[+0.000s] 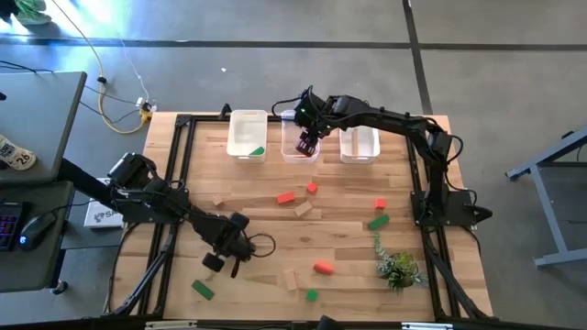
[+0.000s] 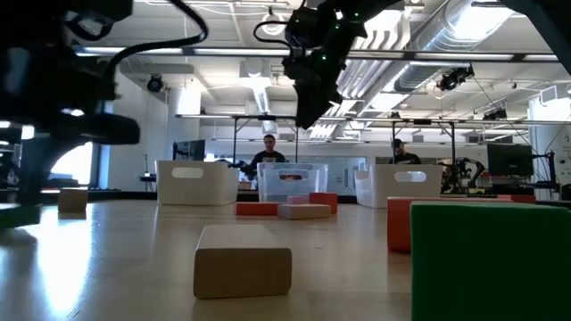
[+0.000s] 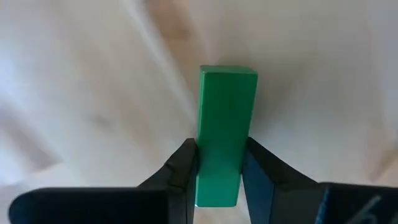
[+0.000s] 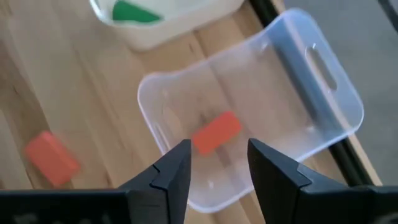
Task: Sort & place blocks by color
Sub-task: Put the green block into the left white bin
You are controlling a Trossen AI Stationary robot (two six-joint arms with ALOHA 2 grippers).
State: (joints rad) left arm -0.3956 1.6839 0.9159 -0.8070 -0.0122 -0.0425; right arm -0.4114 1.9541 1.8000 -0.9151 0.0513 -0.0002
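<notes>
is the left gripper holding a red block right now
No, the left gripper is shut on a green block, its fingers pressing on both sides.

green block point(image 2: 492, 260) cut off at low view's edge, left arm point(image 2: 53, 116) blurred

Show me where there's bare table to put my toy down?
Bare patches: between the left bin and the tan block, and the near right corner beside the plant. The middle is crowded with a red block and others.
</notes>
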